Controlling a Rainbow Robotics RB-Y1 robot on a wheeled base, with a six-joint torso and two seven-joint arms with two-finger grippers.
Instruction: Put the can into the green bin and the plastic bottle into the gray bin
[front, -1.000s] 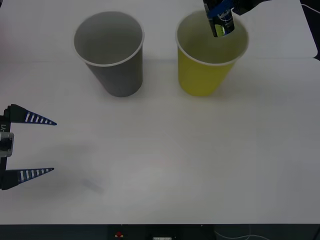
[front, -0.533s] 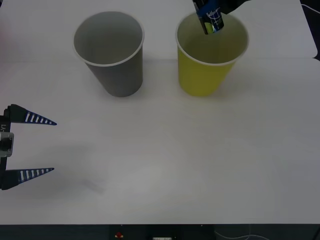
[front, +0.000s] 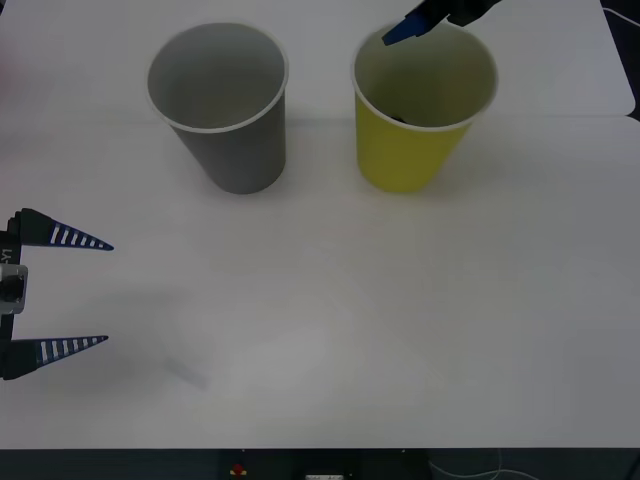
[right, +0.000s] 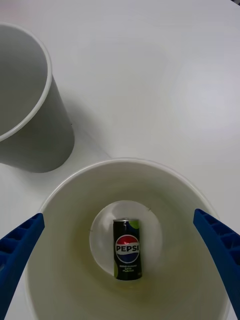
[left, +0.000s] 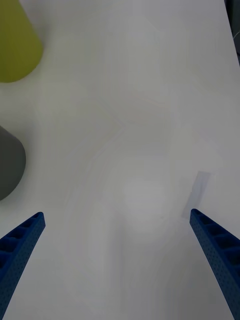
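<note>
Released since a moment ago, the can now lies flat on the bottom of the green bin; right end effector hovers above w/ fingers apart. Left end effector sits spread at the surface's left edge; gray bin stands beside the green.

Can flat inside green bin

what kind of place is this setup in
Probably a lab test bench: a plain white table holding just a gray bin and a green bin, paper cups as sorting bins.
</note>
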